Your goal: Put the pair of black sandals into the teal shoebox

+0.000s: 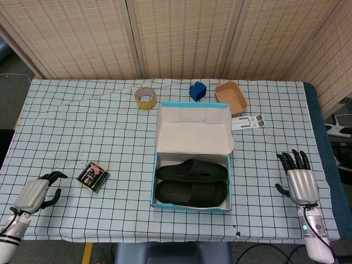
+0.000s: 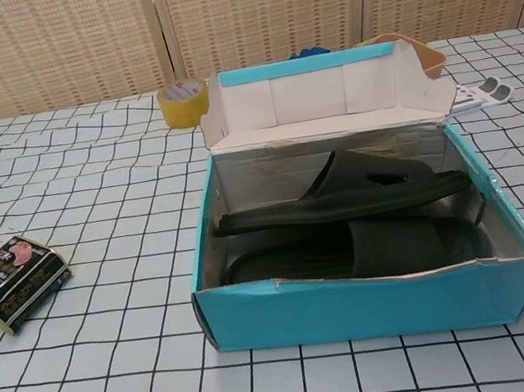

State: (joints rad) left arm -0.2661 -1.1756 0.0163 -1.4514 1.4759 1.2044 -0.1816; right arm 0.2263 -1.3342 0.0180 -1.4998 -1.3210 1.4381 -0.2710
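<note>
Both black sandals (image 1: pixel 191 181) (image 2: pixel 349 226) lie side by side inside the teal shoebox (image 1: pixel 229 187) (image 2: pixel 363 305), whose lid stands open at the back. My right hand (image 1: pixel 297 180) hovers well to the right of the box near the table's right edge, fingers spread and holding nothing. My left hand (image 1: pixel 37 192) rests at the front left corner of the table with its fingers curled in on nothing. Neither hand appears in the chest view.
A small dark packet (image 1: pixel 93 176) (image 2: pixel 8 283) lies left of the box. Behind the box are a roll of tape (image 1: pixel 145 98) (image 2: pixel 184 102), a blue object (image 1: pixel 197 90), a tan bowl (image 1: pixel 231 96) and a white item (image 1: pixel 248 122).
</note>
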